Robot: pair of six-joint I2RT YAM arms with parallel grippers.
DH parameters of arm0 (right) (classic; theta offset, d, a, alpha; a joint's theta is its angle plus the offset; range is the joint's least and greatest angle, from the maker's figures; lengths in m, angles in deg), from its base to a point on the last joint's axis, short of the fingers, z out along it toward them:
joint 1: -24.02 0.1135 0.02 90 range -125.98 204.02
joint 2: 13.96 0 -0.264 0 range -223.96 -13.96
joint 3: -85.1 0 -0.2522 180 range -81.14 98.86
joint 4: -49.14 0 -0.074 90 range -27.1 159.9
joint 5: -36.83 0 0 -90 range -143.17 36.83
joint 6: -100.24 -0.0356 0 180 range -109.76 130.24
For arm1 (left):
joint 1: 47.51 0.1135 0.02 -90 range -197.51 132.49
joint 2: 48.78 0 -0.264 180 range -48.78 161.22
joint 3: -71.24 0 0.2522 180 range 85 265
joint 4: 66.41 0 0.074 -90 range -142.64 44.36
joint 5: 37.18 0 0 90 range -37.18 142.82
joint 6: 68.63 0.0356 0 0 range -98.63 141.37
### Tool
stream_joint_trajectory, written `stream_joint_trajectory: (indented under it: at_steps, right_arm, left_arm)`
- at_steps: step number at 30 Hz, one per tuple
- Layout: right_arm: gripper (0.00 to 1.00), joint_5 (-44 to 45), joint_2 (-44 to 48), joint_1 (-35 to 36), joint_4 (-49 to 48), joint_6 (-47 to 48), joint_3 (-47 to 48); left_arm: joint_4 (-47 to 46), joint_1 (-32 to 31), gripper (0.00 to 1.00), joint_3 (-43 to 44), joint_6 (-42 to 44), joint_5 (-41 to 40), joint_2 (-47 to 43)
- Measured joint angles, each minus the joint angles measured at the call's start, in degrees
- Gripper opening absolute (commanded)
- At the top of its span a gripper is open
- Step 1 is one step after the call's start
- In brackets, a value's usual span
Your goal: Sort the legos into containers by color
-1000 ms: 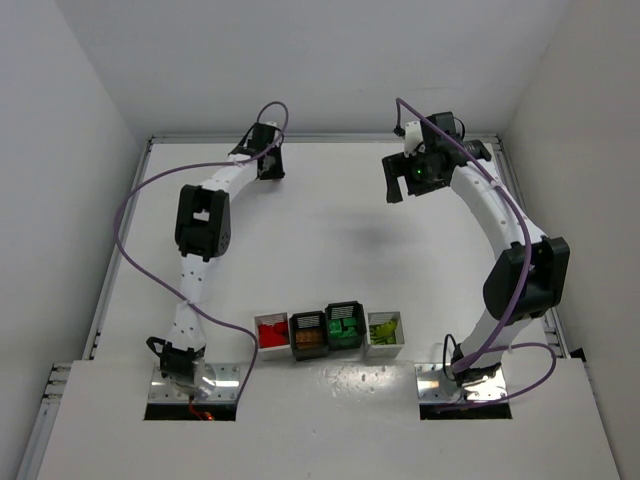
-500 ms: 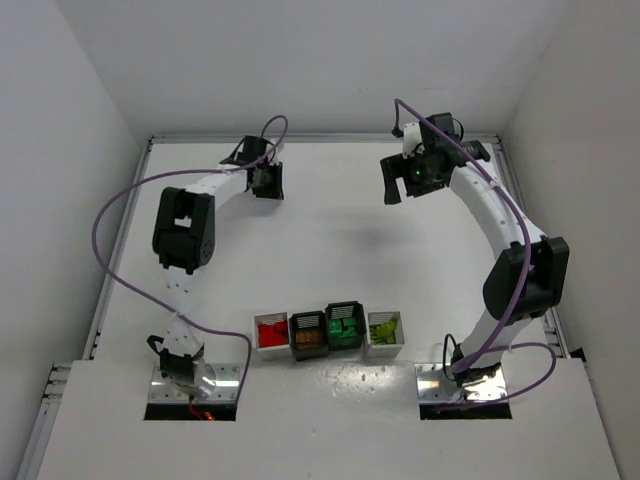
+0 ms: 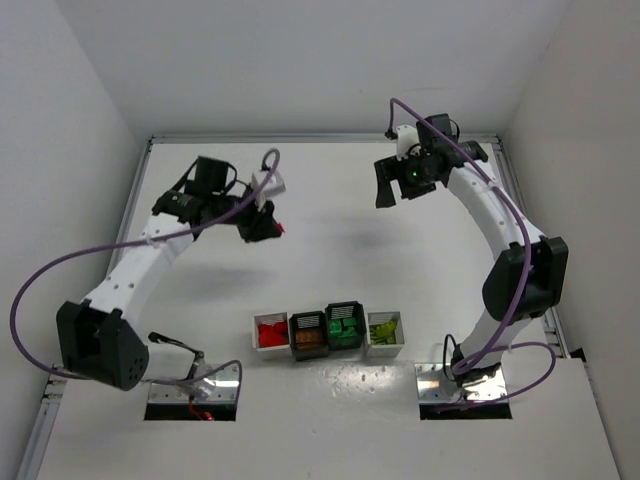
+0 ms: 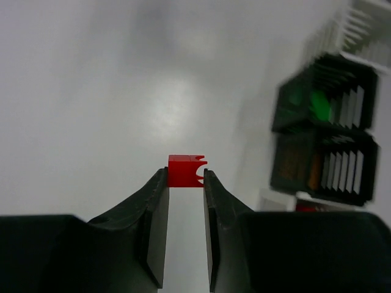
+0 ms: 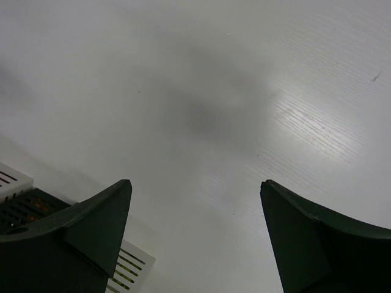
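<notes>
Wrist view shows left gripper (image 4: pixel 185 177) clamping red lego (image 4: pixel 184 170)

Your left arm (image 3: pixel 140 270) is swinging back from the far edge of the table (image 3: pixel 330 250). The left gripper (image 3: pixel 264 222) now hangs nearer the middle and closer to the containers (image 3: pixel 343 306) than a second ago. The elbow (image 3: pixel 95 345), lower over the left side before, now sits high by the near left corner, and the purple cable (image 3: pixel 45 268) trails out in a wide loop beside it. A red lego (image 3: pixel 277 228) shows at the fingertips, where the top view showed none earlier. Your right gripper (image 3: pixel 385 185) has edged slightly leftward.
</notes>
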Motion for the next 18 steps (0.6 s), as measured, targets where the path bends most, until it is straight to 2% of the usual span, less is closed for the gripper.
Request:
stream_joint_trajectory:
  at_steps: [3,6,10,14,18]
  right_arm:
    - [0.86,-1.88,0.0,0.07,0.37,0.57,0.13]
    - [0.86,-3.21,0.0,0.07,0.79,0.81,0.39]
    - [0.86,-4.2,0.0,0.07,1.09,0.96,0.83]
    - [0.86,-4.72,0.0,0.07,1.22,1.2,0.9]
    - [0.86,-5.6,0.0,0.07,1.4,1.6,0.9]
  left_arm:
    - [8.85,-4.28,0.14,-4.13,9.81,2.4,-5.11]
    - [15.19,-7.5,0.15,-8.7,15.45,3.69,-10.08]
    - [21.16,-10.67,0.24,-12.41,21.55,3.72,-16.17]
    - [27.19,-14.29,0.24,-12.61,28.63,2.67,-17.59]
    - [30.93,-17.31,0.29,-12.61,32.98,0.87,-16.81]
